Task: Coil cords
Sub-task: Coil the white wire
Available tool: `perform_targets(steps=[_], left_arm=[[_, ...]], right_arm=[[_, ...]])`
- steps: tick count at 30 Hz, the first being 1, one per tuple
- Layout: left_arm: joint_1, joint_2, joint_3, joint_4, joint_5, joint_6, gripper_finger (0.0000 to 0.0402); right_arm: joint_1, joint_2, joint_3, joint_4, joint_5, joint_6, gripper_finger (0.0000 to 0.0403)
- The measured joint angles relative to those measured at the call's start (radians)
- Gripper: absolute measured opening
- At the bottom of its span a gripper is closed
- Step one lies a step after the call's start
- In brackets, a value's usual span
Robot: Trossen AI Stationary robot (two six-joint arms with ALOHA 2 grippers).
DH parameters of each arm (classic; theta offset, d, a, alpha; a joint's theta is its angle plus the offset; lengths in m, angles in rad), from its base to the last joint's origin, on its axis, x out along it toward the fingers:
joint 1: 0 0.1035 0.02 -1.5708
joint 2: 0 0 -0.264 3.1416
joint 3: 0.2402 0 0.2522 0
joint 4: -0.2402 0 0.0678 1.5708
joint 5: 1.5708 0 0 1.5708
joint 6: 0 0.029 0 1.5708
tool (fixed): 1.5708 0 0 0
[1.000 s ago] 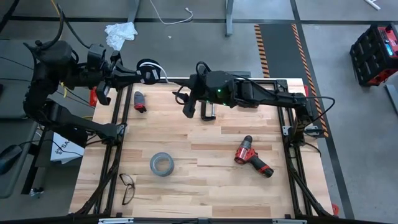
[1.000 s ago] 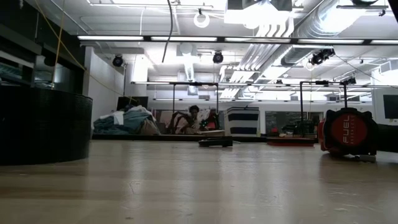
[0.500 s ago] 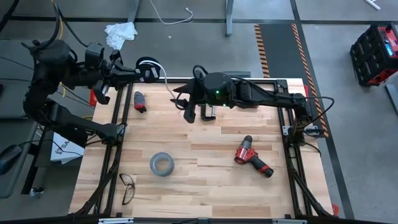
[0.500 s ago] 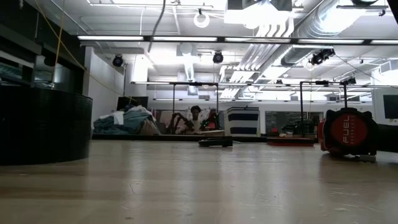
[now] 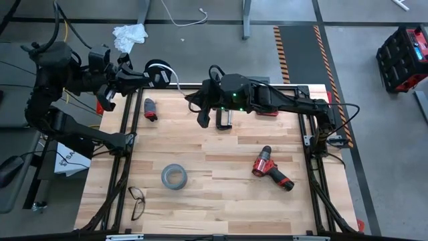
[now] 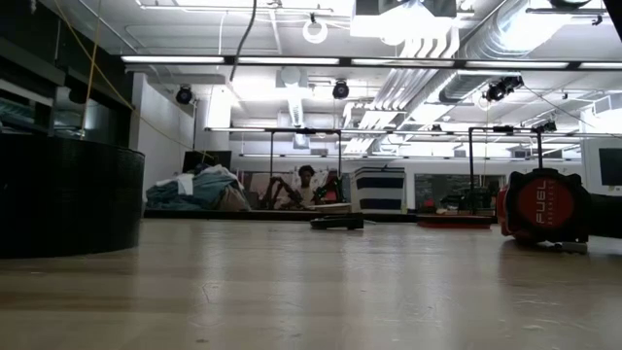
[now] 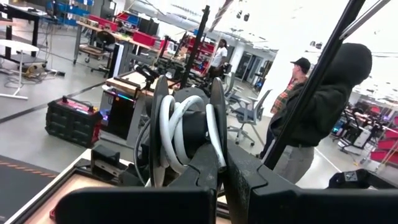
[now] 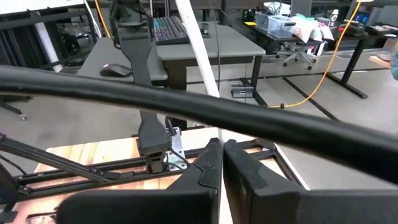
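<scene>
Left gripper (image 7: 217, 163) has its fingers (image 7: 202, 168) clamped on the one small black spool (image 5: 158, 72), a few loops of thin white cord (image 7: 173, 134) wound between its flanges, held just off the tabletop's (image 5: 221, 174) 11 o'clock corner. Right gripper (image 8: 221, 149) near 12 o'clock has its fingers pinched tight on the same cord, which runs slack to the spool. Also one grey tape roll (image 5: 173, 176), one red drill (image 5: 271, 170), one pair of glasses (image 5: 136, 201). The red drill (image 6: 542, 207) in the low view reads "FUEL".
</scene>
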Motion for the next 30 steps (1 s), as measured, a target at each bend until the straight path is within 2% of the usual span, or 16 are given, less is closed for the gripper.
perform_targets(steps=[5,10,13,17,23,27,30], left_arm=[[0.0,0.002,0.0,0.002,-0.005,-0.021,0.0003],[0.0,0.022,0.0,0.015,-0.034,-0.072,0.0002],[0.0,0.042,0.0,0.014,-0.065,-0.047,0.0002],[0.0,0.072,0.0,0.031,-0.085,-0.02,0.0001],[0.0,0.114,0.0,0.17,0.006,-0.093,0.0001],[0.0,0.132,0.0,0.165,0.054,-0.188,0.0001],[0.0,0.137,0.0,0.152,0.062,-0.202,0.0001]], right_arm=[[0.015,0.0,0.0,0.015,-0.004,0.008,0.0001],[0.046,0.004,0.0,0.144,-0.048,0.009,0.0001],[0.064,0.017,0.0,0.227,-0.095,0.016,0.0],[0.084,0.044,0.0,0.244,-0.098,0.016,0.0],[0.088,0.077,0.0,0.266,-0.081,0.016,0.0],[0.088,0.079,0.0,0.325,-0.082,0.015,0.0],[0.092,0.079,0.0,0.357,-0.086,0.011,0.0]])
